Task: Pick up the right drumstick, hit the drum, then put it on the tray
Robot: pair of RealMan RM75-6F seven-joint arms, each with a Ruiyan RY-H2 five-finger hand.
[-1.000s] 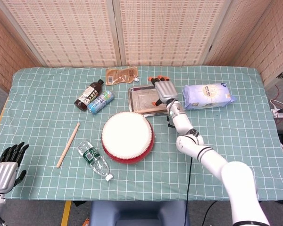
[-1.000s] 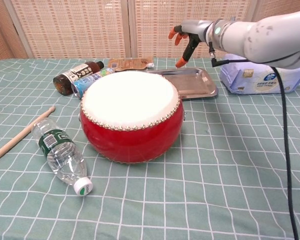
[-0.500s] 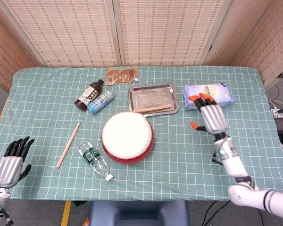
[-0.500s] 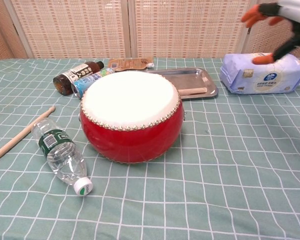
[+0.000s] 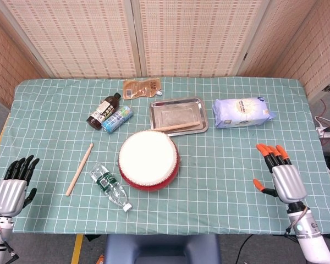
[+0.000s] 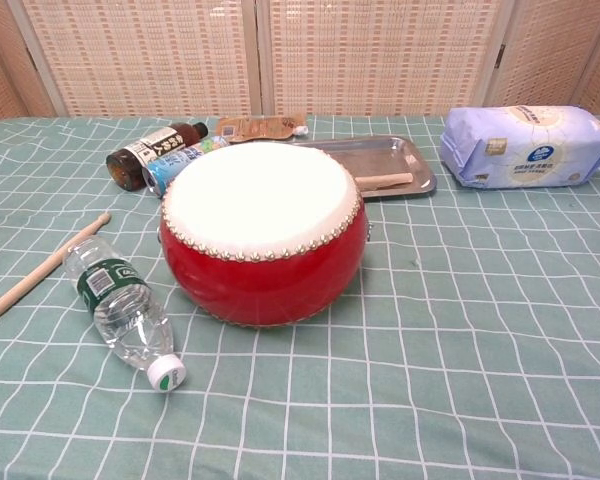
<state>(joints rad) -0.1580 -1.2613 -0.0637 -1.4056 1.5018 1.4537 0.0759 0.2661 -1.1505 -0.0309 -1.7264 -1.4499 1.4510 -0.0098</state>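
Observation:
A wooden drumstick (image 5: 177,127) lies along the front edge of the metal tray (image 5: 179,113); in the chest view its tip (image 6: 382,180) shows on the tray (image 6: 405,165) behind the drum. The red drum (image 5: 149,160) with a white skin (image 6: 261,195) stands mid-table. My right hand (image 5: 281,176) hovers at the table's front right, fingers spread, holding nothing. My left hand (image 5: 13,184) is over the table's front left corner, also empty with fingers apart. Neither hand appears in the chest view.
A second drumstick (image 5: 80,169) lies left of the drum beside a clear plastic bottle (image 5: 110,187). A dark sauce bottle (image 5: 103,110), a can (image 5: 117,119) and a brown pouch (image 5: 141,87) sit at the back. A wipes pack (image 5: 242,111) lies right of the tray.
My right hand has left the drumstick on the tray and drawn back from the tray to the table's front right. My left hand barely shifted.

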